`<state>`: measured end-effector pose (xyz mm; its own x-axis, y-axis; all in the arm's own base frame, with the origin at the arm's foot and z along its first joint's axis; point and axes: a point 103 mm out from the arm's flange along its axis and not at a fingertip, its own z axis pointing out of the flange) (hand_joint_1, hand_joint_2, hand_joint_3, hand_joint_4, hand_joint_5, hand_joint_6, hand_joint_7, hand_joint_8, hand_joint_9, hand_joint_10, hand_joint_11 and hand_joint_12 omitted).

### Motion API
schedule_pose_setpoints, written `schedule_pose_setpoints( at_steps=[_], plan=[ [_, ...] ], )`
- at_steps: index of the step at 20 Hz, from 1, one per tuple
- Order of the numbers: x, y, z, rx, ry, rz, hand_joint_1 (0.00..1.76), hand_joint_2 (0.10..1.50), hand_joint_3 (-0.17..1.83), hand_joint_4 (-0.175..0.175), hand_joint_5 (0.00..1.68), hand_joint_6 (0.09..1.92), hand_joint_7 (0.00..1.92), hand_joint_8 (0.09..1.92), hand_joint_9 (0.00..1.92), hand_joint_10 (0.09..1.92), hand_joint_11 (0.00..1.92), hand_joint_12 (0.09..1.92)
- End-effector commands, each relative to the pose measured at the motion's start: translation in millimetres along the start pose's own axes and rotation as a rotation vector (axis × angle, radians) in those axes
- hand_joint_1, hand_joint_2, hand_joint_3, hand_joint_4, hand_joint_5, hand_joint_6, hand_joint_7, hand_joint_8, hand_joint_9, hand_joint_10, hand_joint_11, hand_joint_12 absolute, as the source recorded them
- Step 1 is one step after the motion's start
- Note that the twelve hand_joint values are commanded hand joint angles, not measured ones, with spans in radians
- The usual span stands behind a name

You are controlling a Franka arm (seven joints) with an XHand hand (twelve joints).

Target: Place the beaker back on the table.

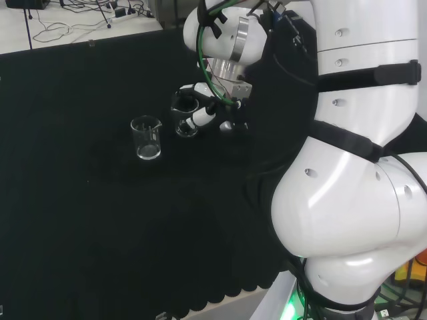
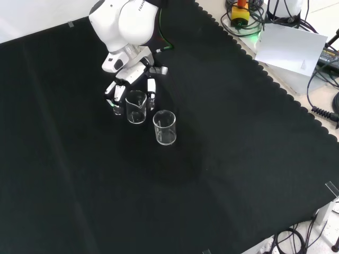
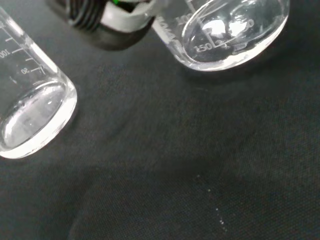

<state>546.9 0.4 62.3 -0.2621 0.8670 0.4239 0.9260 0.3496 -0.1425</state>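
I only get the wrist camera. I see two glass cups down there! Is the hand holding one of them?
Observer: Yes. In the front view the hand has its fingers curled round one beaker.
Operator: Where's the other cup?
Observer: The second beaker stands free on the black cloth, to the lower right of the held one in the front view, not touching it.
Operator: Are they tipped over?
Observer: No, the head view shows both upright.

Black scallop-edged cloth (image 2: pixel 222 159) covers the bench; cables (image 1: pixel 73 17) trail on the pale floor behind.
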Motion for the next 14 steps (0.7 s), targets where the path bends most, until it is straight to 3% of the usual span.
schedule_pose_setpoints(
  at_steps=[1, 6, 14],
  plan=[
    [-4.2, -5.3, -4.9, -0.011, 0.014, 0.001, 0.88, 0.86, 0.11, -0.028, 0.38, 0.35, 0.56, 0.09, 0.65, 0.09, 0.01, 1.38],
    [-0.8, -7.1, -11.9, -0.02, 0.013, 0.0, 0.87, 0.69, 0.46, -0.028, 0.43, 0.21, 0.55, 0.09, 0.63, 0.09, 0.0, 1.37],
    [12.4, -22.7, -54.2, -0.109, -0.017, 0.005, 0.84, 0.65, 0.51, -0.027, 0.43, 0.19, 0.54, 0.09, 0.63, 0.09, 0.0, 1.37]
  ],
)
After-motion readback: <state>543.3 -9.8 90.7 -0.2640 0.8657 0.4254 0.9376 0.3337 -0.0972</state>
